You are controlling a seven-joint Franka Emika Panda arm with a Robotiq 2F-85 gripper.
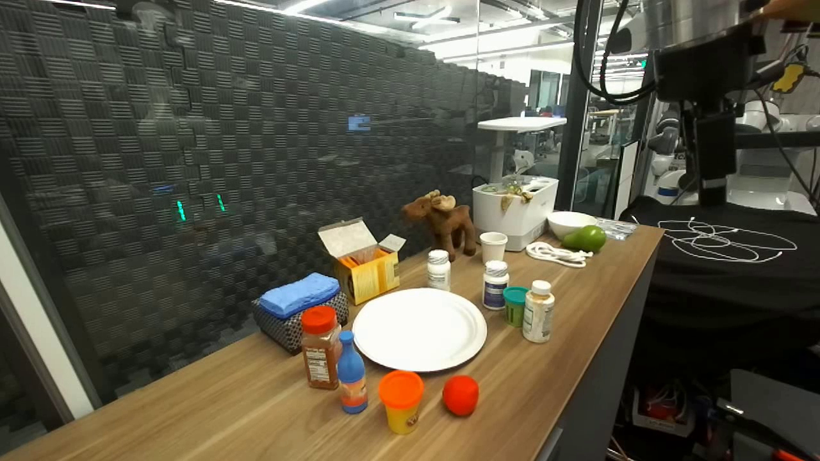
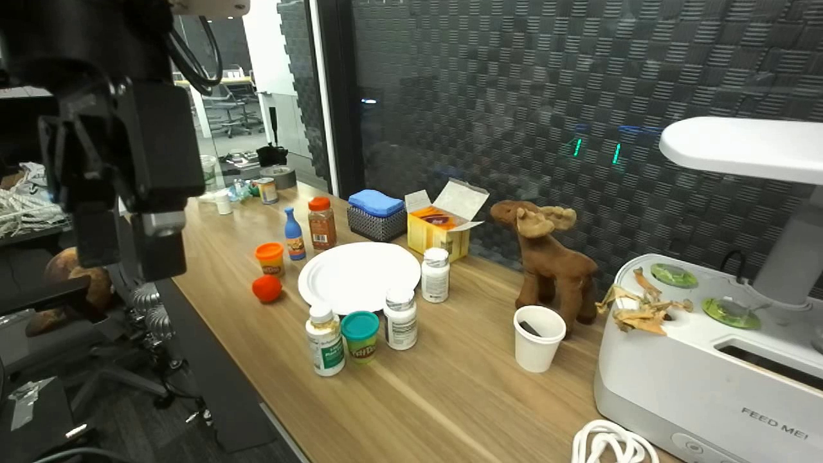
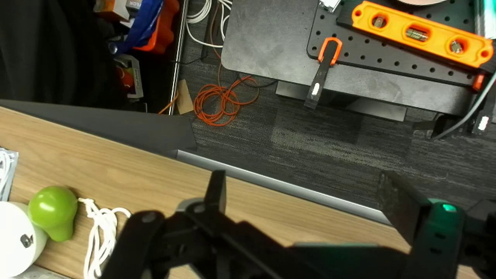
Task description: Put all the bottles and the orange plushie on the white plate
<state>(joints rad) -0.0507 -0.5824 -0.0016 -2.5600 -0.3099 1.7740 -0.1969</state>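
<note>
Wide apart stood the fingers [image 3: 217, 190] of the end effector [image 3: 306, 197], nothing in their grip, and between them in the wrist view ran the edge of the wooden surface [image 3: 147, 174], with dark floor [image 3: 255, 139] past it! The end effector hung well apart from the white plate [image 1: 419, 330], which lay flat on the surface with the whole line-up around it. Along one side stood the red-capped bottle [image 1: 319, 358], upright, right next to the slim blue bottle [image 1: 352, 378], and then an orange-lidded tub [image 1: 401, 404]. Just beside that tub sat the orange plushie [image 1: 460, 395], round and bright, near the plate but down on the surface! Across on the opposite side, three more, every one upright: a white bottle [image 2: 435, 278] close to the plate and near the open yellow box [image 2: 443, 239], then a dark-labelled bottle [image 1: 495, 289], then a green-labelled bottle [image 2: 326, 346], with a teal-lidded tub [image 2: 360, 334] tucked in between the last two. Further along stood the brown moose [image 1: 448, 224], near a white cup [image 1: 492, 248]. A blue cloth [image 2: 376, 202] lay on top of a mesh basket [image 2: 378, 225]. And there, in an exterior view, sat a green pear [image 1: 586, 239] just beside the white bowl [image 1: 569, 223], a white cord [image 1: 557, 254] bunched alongside!
</note>
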